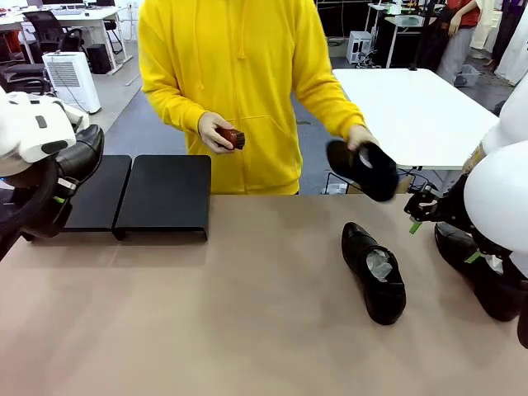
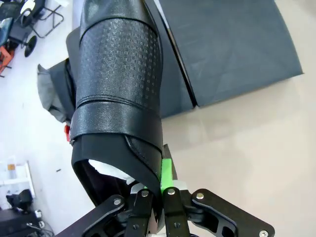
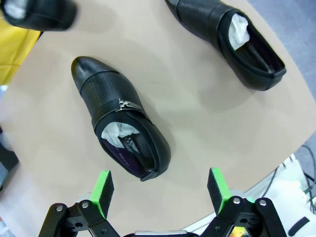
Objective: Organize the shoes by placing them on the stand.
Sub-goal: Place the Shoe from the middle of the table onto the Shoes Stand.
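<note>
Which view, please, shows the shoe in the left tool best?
The left wrist view: the shoe appears close up, left tool pinching its heel rim. The front view gives just its toe past the left arm, near the stand.

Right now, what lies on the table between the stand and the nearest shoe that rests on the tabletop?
Nothing. In the front view, the stretch of table between the stand and that shoe is bare.
</note>
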`<state>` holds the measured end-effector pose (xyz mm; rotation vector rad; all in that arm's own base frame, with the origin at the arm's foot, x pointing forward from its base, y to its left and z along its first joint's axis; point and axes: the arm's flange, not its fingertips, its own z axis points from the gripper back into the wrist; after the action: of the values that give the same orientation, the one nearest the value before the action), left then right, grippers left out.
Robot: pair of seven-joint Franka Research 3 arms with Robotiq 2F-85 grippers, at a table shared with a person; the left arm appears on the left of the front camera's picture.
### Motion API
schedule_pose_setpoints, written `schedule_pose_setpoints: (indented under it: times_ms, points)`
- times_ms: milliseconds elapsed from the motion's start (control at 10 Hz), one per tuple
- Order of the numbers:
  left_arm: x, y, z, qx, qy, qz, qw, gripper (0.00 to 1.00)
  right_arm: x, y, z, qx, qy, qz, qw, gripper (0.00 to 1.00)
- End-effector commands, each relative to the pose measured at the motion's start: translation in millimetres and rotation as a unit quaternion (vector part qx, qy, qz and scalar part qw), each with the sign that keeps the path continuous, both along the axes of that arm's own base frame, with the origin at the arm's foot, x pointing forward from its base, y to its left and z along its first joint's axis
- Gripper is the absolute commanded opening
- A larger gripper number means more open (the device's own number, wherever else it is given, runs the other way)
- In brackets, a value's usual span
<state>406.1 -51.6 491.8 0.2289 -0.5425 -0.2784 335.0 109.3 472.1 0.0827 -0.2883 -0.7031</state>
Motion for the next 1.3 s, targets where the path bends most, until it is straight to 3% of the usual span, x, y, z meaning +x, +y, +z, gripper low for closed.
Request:
schedule_pose_setpoints:
  times_ms: [0, 200, 300, 400, 800, 1000, 1100, 1200]
  points:
    - [-6.5, -10.7, 5.9, -0.005, -0.005, 0.002, 1.000, 0.00, 0.1, 1.0, -0.2, 0.003, -0.006, -0.001, 1.000, 1.00]
    - [-1.7, -6.1, 0.3, 0.000, 0.002, -0.003, 1.000, 0.00, 0.0, 0.0, 0.0, 0.000, 0.000, 0.000, 1.000, 1.00]
    - [7.5, 5.4, -0.1, 0.030, 0.016, 0.008, 0.999, 0.00, -24.0, 5.7, 16.3, -0.007, -0.011, 0.062, 0.998, 1.00]
    - [15.4, 19.0, 6.9, 0.057, 0.002, 0.020, 0.998, 0.00, -46.9, 3.5, 27.2, 0.015, -0.018, 0.099, 0.995, 1.00]
    - [62.6, 63.0, 9.7, 0.043, -0.009, 0.040, 0.998, 0.00, -114.0, -2.9, 42.0, 0.070, 0.009, 0.175, 0.982, 1.00]
    - [76.6, 71.9, 7.1, -0.006, -0.025, 0.022, 0.999, 0.00, -114.3, -3.2, 40.7, 0.066, 0.006, 0.172, 0.983, 1.00]
    - [83.4, 76.1, -3.2, -0.050, -0.020, 0.010, 0.999, 0.00, -100.7, 13.5, 72.0, 0.058, 0.005, 0.166, 0.984, 1.00]
    - [90.0, 82.0, -17.5, -0.074, -0.021, 0.016, 0.997, 0.00, -100.7, 13.5, 72.0, 0.058, 0.005, 0.166, 0.984, 1.00]
